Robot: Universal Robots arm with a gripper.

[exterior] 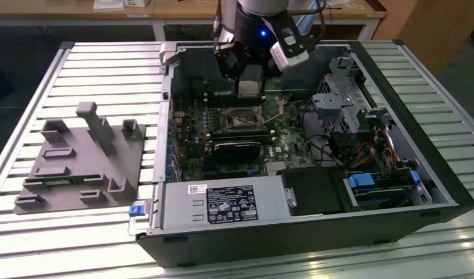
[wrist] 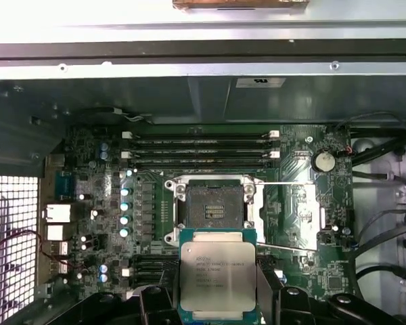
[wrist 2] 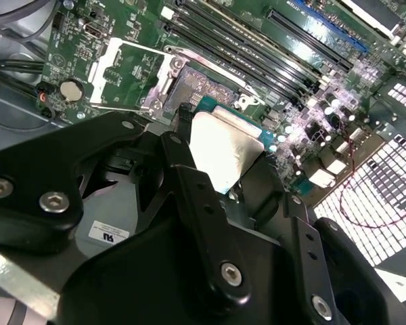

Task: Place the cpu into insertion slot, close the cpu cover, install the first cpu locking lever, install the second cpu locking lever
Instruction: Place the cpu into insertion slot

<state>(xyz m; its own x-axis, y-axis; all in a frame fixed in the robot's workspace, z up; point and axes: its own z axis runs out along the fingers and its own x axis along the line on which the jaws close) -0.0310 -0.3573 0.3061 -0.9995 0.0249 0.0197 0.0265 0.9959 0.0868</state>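
Silvery metal tops the cpu [wrist: 216, 274], clamped between the fingers of the hand [exterior: 249, 82] and held above the motherboard [wrist: 108, 196], just beside the bare insertion slot [wrist: 213, 206]; the cpu cover [wrist: 314, 211] lies flipped open beside it.

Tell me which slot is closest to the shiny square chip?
The square insertion slot with dark centre and silvery rim, right beside the silvery-grey square cpu; the long black memory slots lie beyond it.
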